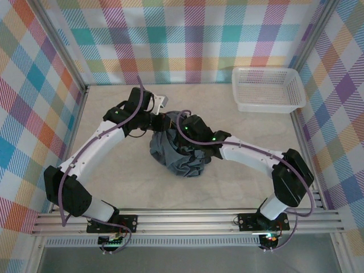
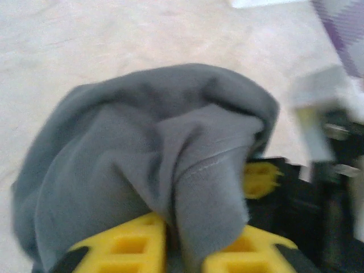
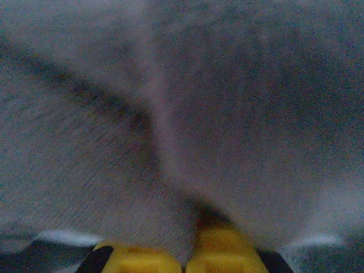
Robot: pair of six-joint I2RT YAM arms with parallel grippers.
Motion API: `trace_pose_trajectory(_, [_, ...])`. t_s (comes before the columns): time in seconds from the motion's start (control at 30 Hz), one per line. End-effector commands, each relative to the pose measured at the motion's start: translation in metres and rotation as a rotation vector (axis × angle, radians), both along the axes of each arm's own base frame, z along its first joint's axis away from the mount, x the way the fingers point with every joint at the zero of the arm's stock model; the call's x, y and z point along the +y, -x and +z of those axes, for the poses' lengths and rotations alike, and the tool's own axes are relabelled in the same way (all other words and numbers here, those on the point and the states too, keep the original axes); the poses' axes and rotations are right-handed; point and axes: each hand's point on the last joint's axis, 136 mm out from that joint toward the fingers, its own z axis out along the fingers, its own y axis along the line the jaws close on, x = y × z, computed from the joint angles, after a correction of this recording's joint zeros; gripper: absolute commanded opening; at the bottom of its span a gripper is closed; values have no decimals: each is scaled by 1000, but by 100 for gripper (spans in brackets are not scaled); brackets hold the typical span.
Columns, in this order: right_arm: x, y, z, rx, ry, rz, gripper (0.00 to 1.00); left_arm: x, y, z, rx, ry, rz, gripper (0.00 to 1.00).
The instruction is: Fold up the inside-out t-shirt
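The slate-grey t-shirt (image 1: pixel 181 154) hangs in a crumpled bunch above the middle of the table, held up from both sides. My left gripper (image 1: pixel 161 121) is shut on its upper left edge; in the left wrist view a fold of the t-shirt (image 2: pixel 170 165) runs down between the yellow fingers (image 2: pixel 128 247). My right gripper (image 1: pixel 183 128) is shut on the cloth right beside it. In the right wrist view the t-shirt (image 3: pixel 187 114) lies close over the yellow fingers (image 3: pixel 222 253). The neck tag is hidden.
A white mesh basket (image 1: pixel 266 89) stands at the back right of the beige table (image 1: pixel 114 176). Checked walls close in the back and both sides. The two arms arch inward and meet over the table's middle.
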Motion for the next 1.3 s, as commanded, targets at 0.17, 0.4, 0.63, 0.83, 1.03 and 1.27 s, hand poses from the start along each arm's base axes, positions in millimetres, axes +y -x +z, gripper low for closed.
trace_pose_trajectory(0.17, [-3, 38, 84, -143, -94, 239, 0, 46, -10, -15, 31, -117, 94, 36])
trace_pose_trajectory(0.4, [0, 31, 91, -142, -69, 266, 0, -34, 43, 26, -21, 292, -356, 60])
trace_pose_trajectory(0.63, [0, 29, 109, -163, -103, 267, 0, -29, 42, -32, -48, 72, -327, 71])
trace_pose_trajectory(0.83, [3, 32, 119, -150, -142, 277, 0, 26, -20, -60, -153, -221, 129, 73])
trace_pose_trajectory(1.03, [-42, 11, 92, -49, -50, 101, 0, 68, -42, -35, -116, -158, 339, 0])
trace_pose_trajectory(1.27, [-58, 4, 59, 31, 0, 155, 24, 34, -22, 48, -56, 201, 172, 0])
